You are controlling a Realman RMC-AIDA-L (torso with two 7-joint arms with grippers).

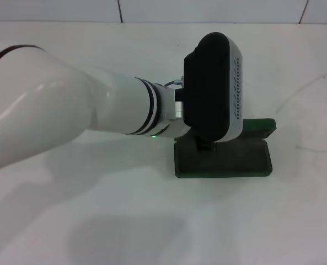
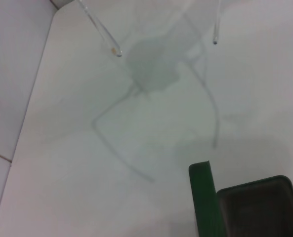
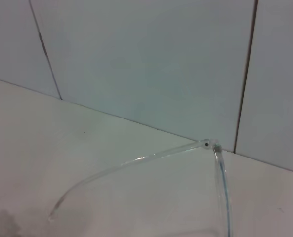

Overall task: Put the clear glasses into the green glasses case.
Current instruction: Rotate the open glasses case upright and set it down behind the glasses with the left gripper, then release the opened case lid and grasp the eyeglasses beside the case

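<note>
Here the left arm reaches across the white bench (image 1: pixel 97 221), its black wrist housing hanging over the open green glasses case (image 1: pixel 224 163) and hiding the left claw, so whether it grips anything cannot be told. In the left wrist view the clear glasses (image 2: pixel 104 34) hang above the bench beside the case, arm tips downward. The right claw is out of sight.

One clear glasses (image 2: pixel 161 29) — one green glasses case (image 1: pixel 224 160).
</note>
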